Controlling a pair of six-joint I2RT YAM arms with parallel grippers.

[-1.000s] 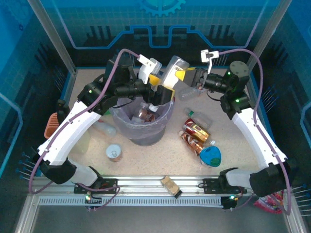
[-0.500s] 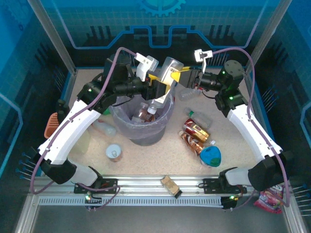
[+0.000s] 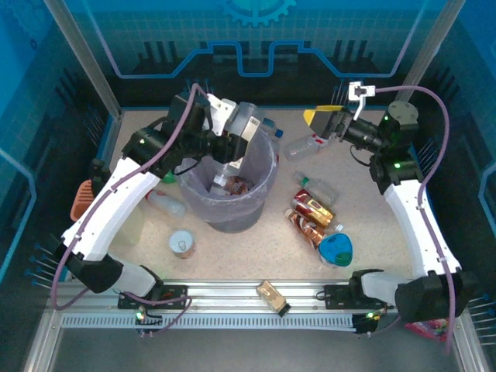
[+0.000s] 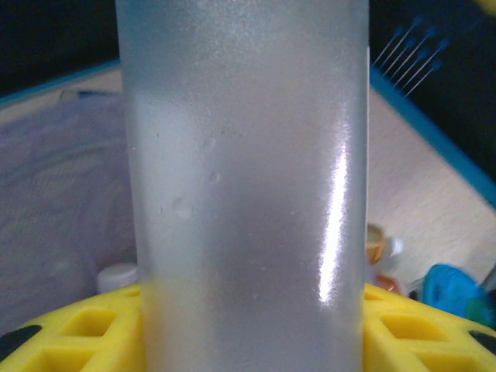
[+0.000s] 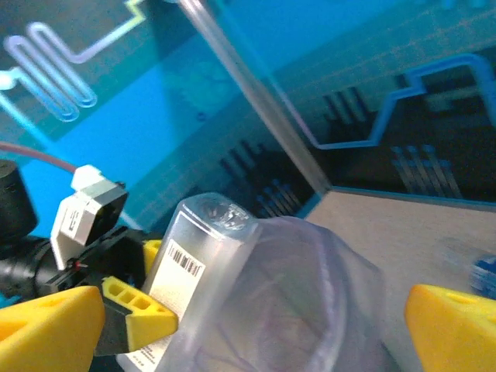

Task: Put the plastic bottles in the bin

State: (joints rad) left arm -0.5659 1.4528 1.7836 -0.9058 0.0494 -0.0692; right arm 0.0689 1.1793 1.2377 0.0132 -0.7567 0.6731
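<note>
A frosted, label-bearing plastic bottle hangs tilted, neck down, over the mouth of the grey-lavender bin. My left gripper is shut on the bottle, its yellow fingers at either side. My right gripper stands open and empty to the right of the bin. In the right wrist view the bottle leans over the bin. Inside the bin lie other bottles. On the table lie a clear bottle, another and two brown ones.
A blue dish sits at the front right and a tin can in front of the bin. An orange basket is at the left edge, with a pale bottle beside the bin. A small tan bottle rests on the front rail.
My right gripper has let go of the frosted bottle and drawn back to the right. The left gripper has swung the bottle left and lower over the bin.
</note>
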